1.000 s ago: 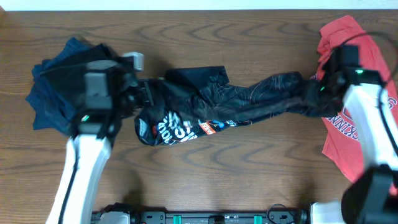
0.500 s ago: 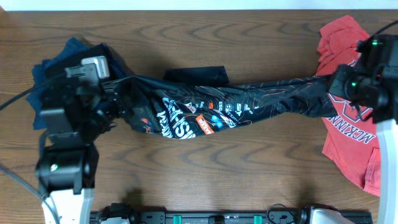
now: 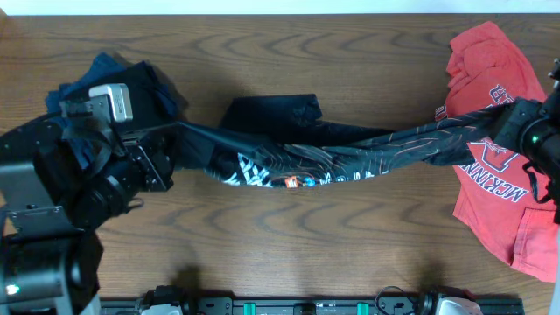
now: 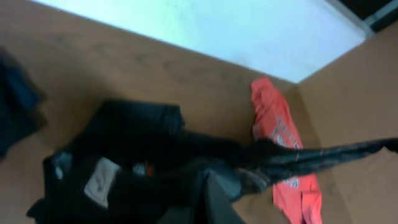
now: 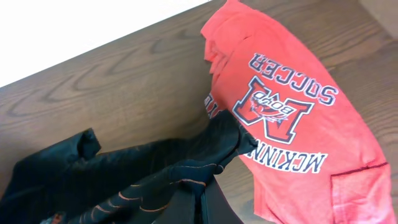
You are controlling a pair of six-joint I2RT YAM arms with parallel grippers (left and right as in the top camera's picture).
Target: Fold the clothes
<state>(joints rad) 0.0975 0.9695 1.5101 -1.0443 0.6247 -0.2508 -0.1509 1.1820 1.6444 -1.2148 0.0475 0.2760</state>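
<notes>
Left gripper (image 3: 168,150) and right gripper (image 3: 514,112) each pinch the black jersey (image 3: 350,157) (stretched between the 2).

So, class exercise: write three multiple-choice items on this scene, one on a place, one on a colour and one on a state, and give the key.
1. Where does the red shirt lie?
A. by the right gripper
B. by the left gripper
C. midway between them

2. The jersey is mainly:
A. white
B. black
C. green

3. The jersey is:
A. folded flat
B. dropped in a heap
C. pulled out long between both grippers

Key: 1 A, the red cloth spreads under and around the right gripper. 2 B, it is black cloth with thin pale lines. 3 C, the left gripper and the right gripper are each shut on one end of it.
</notes>
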